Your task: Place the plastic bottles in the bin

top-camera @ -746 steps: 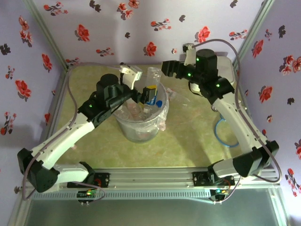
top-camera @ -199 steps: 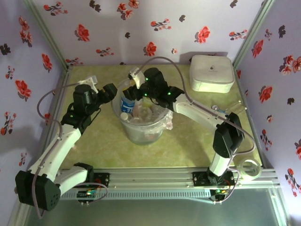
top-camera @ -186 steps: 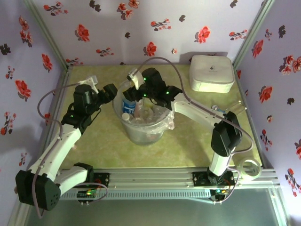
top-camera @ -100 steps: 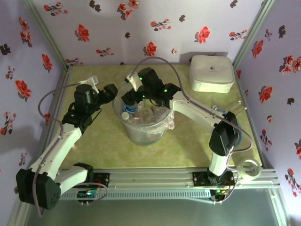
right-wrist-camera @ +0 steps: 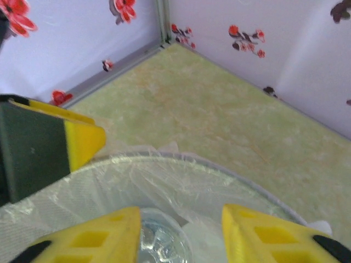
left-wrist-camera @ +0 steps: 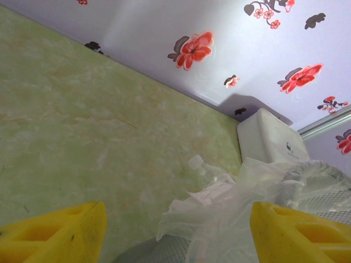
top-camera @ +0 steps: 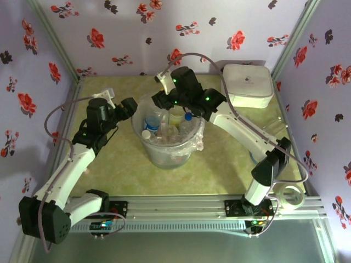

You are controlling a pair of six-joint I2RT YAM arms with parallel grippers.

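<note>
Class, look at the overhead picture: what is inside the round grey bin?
The bin holds clear plastic bottles, one blue-capped, one white-capped, piled in a clear bag liner. Lower bottles are covered by those on top, so they cannot be counted.

Overhead camera looking down, wrist cameras beside bin (top-camera: 165,156)

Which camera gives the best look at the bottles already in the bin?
Top external: it looks down into the bin, where the bottles sit piled, caps showing. Right wrist catches the rim and one clear bottle top beneath the right gripper; left wrist gets the liner bag and its crumpled edge.
</note>
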